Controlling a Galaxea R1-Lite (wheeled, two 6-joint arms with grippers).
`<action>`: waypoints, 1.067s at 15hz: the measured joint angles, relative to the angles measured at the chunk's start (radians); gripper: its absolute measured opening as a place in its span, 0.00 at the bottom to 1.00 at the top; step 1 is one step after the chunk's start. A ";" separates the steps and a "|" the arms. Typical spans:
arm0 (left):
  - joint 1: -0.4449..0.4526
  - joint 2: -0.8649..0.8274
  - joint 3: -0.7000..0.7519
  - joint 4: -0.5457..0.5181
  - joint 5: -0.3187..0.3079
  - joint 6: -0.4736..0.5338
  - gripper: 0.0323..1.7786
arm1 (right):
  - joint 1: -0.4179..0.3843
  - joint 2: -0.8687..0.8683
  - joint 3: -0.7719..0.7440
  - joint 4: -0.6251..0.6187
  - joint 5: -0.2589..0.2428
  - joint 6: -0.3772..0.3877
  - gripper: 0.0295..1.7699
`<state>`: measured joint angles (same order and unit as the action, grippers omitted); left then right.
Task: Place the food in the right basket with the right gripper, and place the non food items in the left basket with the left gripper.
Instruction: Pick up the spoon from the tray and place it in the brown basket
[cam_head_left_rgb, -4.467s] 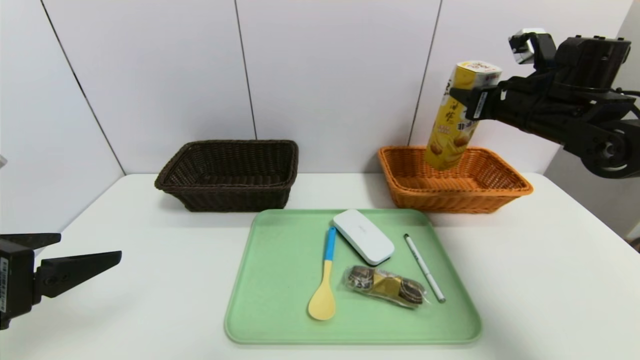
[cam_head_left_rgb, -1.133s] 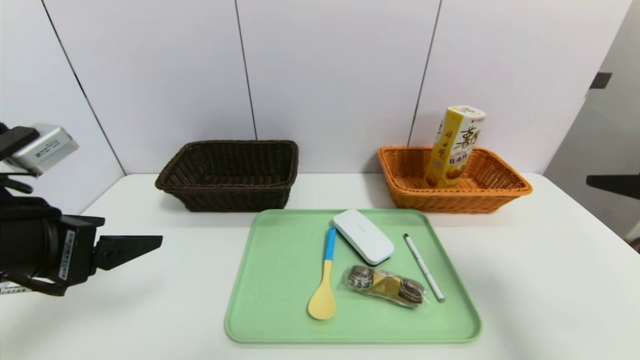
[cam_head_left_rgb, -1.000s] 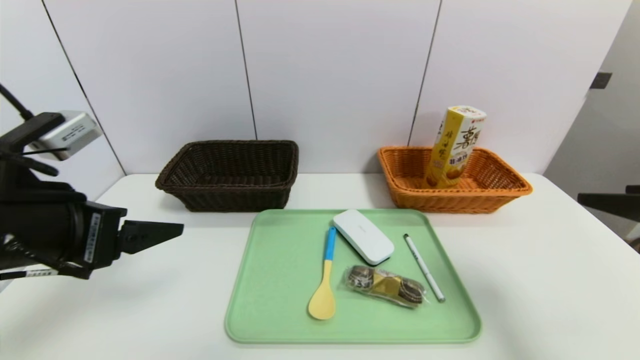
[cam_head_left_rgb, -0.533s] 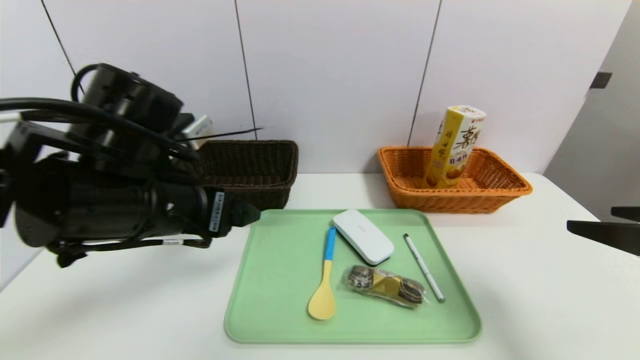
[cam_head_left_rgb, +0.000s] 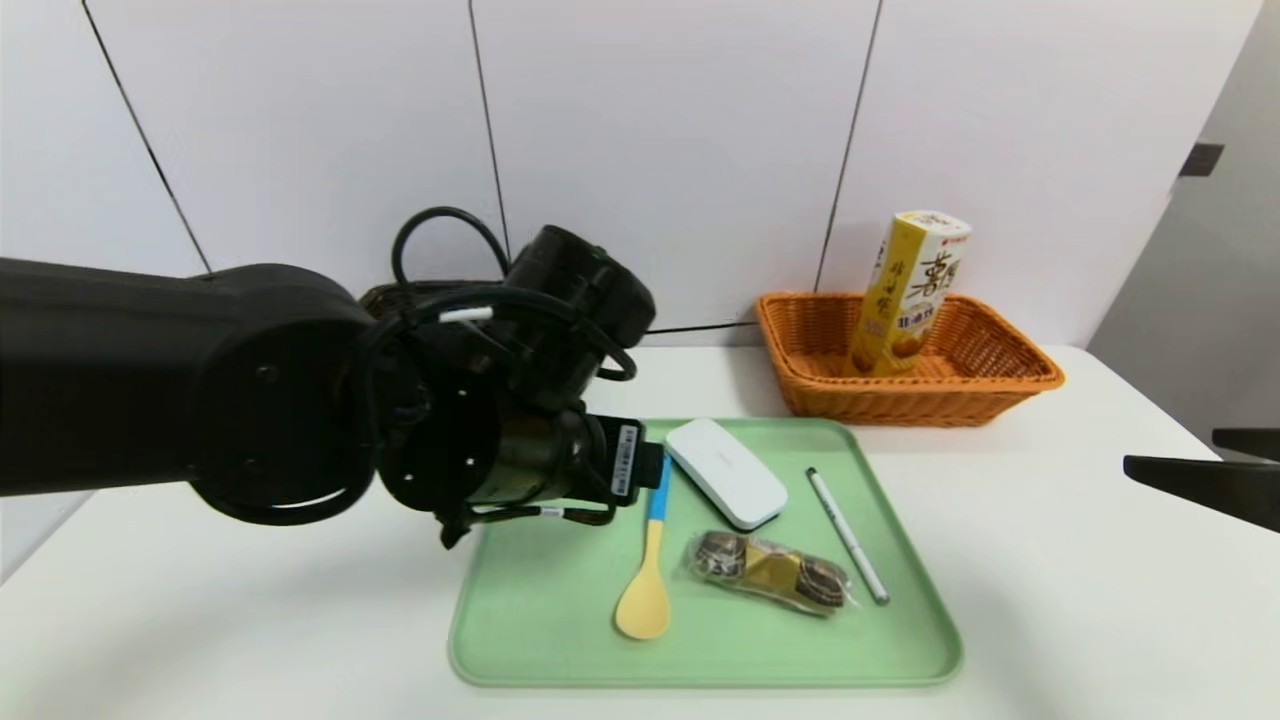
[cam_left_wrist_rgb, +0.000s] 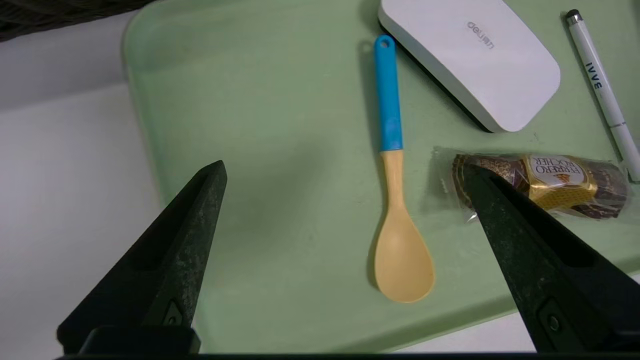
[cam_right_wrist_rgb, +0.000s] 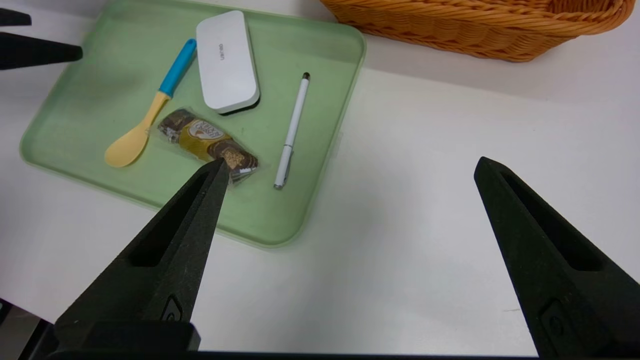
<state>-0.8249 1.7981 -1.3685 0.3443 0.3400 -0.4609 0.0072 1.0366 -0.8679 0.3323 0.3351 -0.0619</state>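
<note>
My left gripper (cam_left_wrist_rgb: 345, 170) hangs over the left part of the green tray (cam_head_left_rgb: 520, 620). Its two black fingers (cam_left_wrist_rgb: 165, 250) are spread wide apart and hold nothing. My big black left arm hides most of the dark brown basket (cam_head_left_rgb: 375, 296) at the back left of the table (cam_head_left_rgb: 1080, 600).

On the tray, the spoon (cam_head_left_rgb: 648, 560) comes first. It has a blue handle and a yellow bowl, and it lies flat near the middle of the tray, with the handle pointing to the back edge. From my left wrist, the spoon (cam_left_wrist_rgb: 395, 190) sits between my two open fingers, lower down. Just to its right, near the back edge of the tray, is the white flat case (cam_head_left_rgb: 727, 472). In front of the case lies the chocolate pack (cam_head_left_rgb: 768, 572), gold and brown in clear wrap. Next is the white pen (cam_head_left_rgb: 848, 535), close to the right edge of the tray.

The orange basket (cam_head_left_rgb: 1000, 395) is at the back right of the table. The tall yellow snack box (cam_head_left_rgb: 908, 295) stands in it, tipped a bit.

My right gripper (cam_right_wrist_rgb: 350, 170) waits over the right edge of the table. Its fingers (cam_right_wrist_rgb: 165, 260) are wide apart too, with nothing in them.
</note>
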 joint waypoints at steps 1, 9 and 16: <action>-0.011 0.029 -0.016 0.000 0.022 -0.001 0.95 | 0.000 0.000 0.014 -0.017 -0.001 0.000 0.96; -0.042 0.194 -0.085 0.002 0.094 -0.009 0.95 | -0.002 0.001 0.065 -0.064 0.000 -0.001 0.96; -0.041 0.239 -0.099 0.004 0.086 -0.029 0.95 | 0.000 0.001 0.080 -0.066 0.000 0.000 0.96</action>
<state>-0.8664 2.0368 -1.4672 0.3483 0.4257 -0.4900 0.0070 1.0381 -0.7879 0.2668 0.3353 -0.0623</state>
